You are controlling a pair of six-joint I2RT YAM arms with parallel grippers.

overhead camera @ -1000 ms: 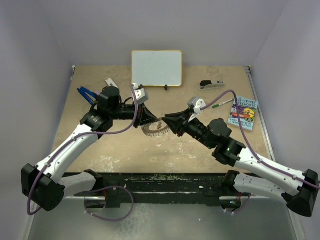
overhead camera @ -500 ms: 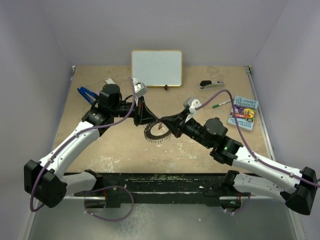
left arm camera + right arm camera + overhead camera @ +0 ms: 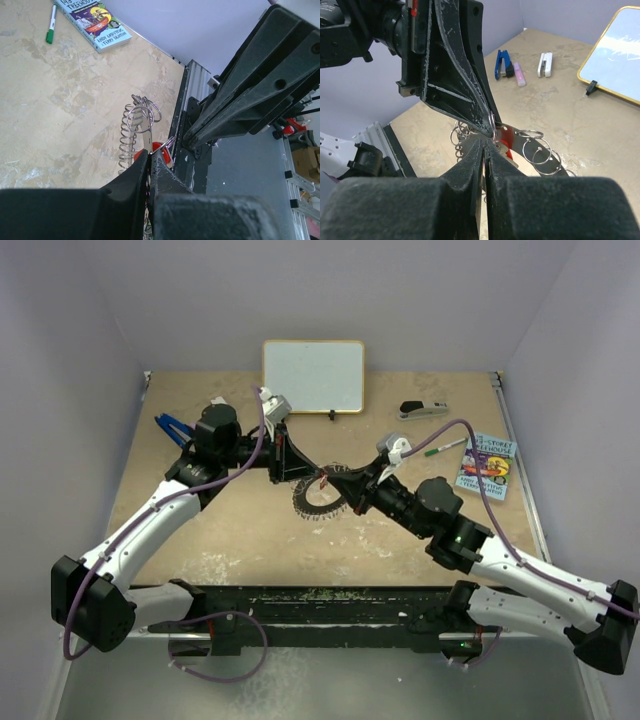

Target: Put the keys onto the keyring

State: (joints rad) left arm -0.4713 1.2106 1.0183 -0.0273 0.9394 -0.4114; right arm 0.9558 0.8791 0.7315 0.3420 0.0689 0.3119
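Honestly, the only readable writing is on the book [image 3: 93, 20]: "ANDY GRIFFITHS & TERRY DENTON" and "TREEHOUSE". It lies at 3 o'clock from the keyring [image 3: 310, 506], with a green-tipped pen [image 3: 50, 25] just beside it. The whiteboard [image 3: 313, 375] is at 12, the stapler [image 3: 423, 409] around 1, and a blue tool [image 3: 170, 426] at 10. The keyring sits mid-scene between both arms. The left gripper [image 3: 150, 156] is clamped tight on the keyring, its band edge-on among the small rings. The right gripper [image 3: 484, 145] has its fingers squeezed together at the ring's fringe; what they pinch is hidden.
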